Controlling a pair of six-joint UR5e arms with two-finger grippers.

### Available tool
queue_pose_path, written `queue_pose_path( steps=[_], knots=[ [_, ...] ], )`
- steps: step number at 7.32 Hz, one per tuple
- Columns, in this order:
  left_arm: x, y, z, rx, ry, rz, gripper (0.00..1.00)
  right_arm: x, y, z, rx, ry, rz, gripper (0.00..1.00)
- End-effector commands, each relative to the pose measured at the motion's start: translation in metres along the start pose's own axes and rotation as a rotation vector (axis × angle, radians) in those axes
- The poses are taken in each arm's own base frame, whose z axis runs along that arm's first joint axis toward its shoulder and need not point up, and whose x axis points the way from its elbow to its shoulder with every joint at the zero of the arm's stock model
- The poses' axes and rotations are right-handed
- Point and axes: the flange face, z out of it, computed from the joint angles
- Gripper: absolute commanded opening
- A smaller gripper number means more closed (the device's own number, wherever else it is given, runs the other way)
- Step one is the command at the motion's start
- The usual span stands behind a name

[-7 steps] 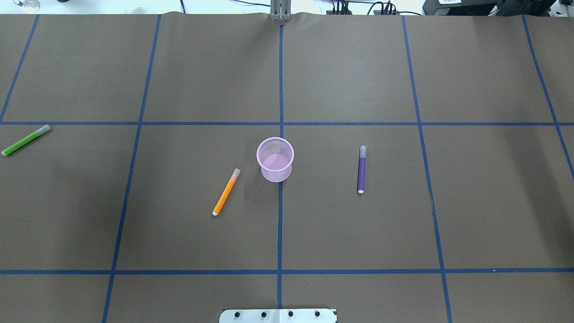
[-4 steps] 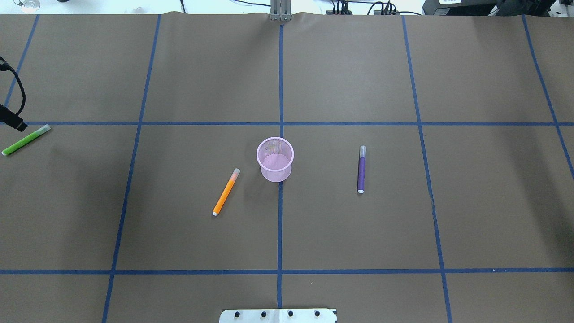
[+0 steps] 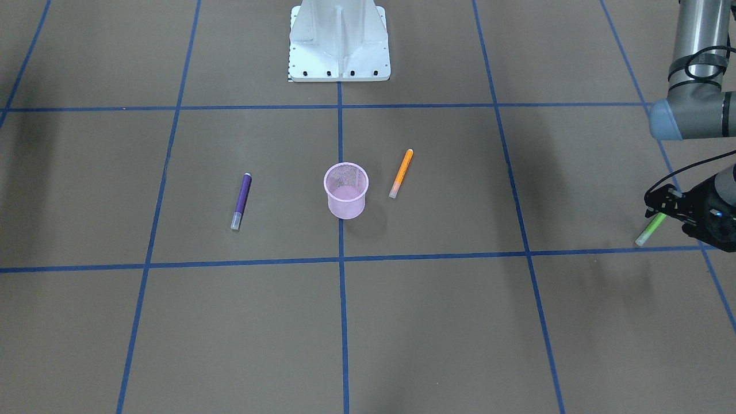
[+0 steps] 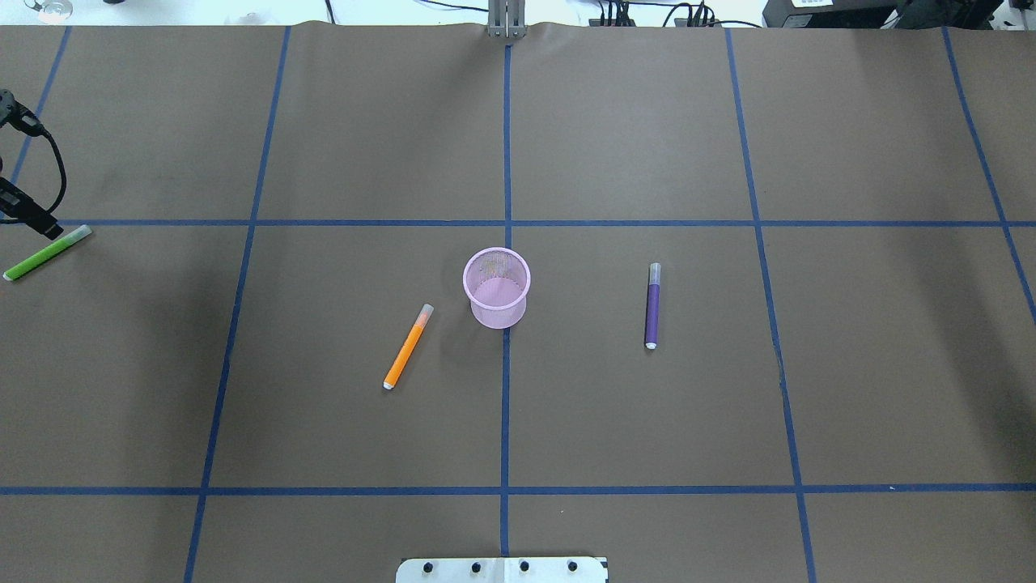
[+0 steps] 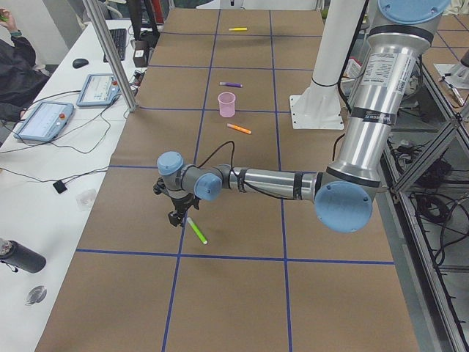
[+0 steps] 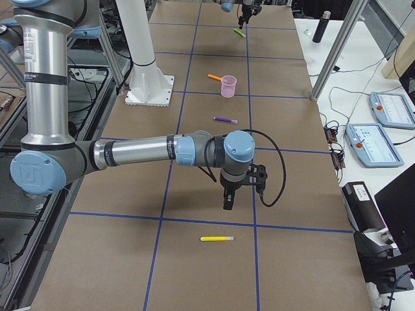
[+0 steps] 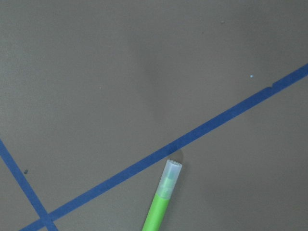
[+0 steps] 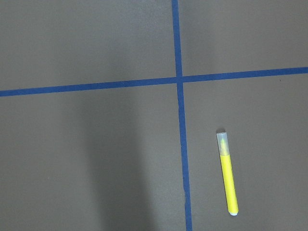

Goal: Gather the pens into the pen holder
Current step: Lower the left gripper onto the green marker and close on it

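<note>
Overhead exterior: 0/4 done, pink mesh pen holder (image 4: pixel 497 314) empty at table (image 4: pixel 324 121) ctr; orange pen (image 4: pixel 407 346) at its 7 o'clock, purple pen (image 4: pixel 651 306) at 3, green pen (image 4: pixel 46 253) far at 9 by left pincer (image 5: pixel 176 216), yellow pen (image 8: pixel 227 173) and right pincer out of view; can't tell if either pincer is apart or together.

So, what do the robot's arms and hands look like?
The left arm and the right arm are alike: silver tubes, grey joints with pale blue caps. A black cable loops at each wrist. The left hand and the right hand are black.
</note>
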Motion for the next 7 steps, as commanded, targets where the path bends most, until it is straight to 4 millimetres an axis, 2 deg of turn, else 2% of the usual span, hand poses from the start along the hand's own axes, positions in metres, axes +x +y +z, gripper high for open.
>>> queue_pose_path(
  steps=[1,5,7],
  knots=[
    [-0.010,0.002,0.018,0.004,0.002,0.009,0.93,-0.003,0.000,0.004,-0.008,-0.001,-0.006,1.00],
    [0.003,0.000,0.040,-0.020,0.015,0.028,0.91,-0.001,-0.001,0.006,-0.014,0.000,-0.002,1.00],
    [-0.004,0.005,0.049,-0.008,0.014,0.037,0.82,0.000,-0.001,0.006,-0.013,0.001,0.000,1.00]
  ],
)
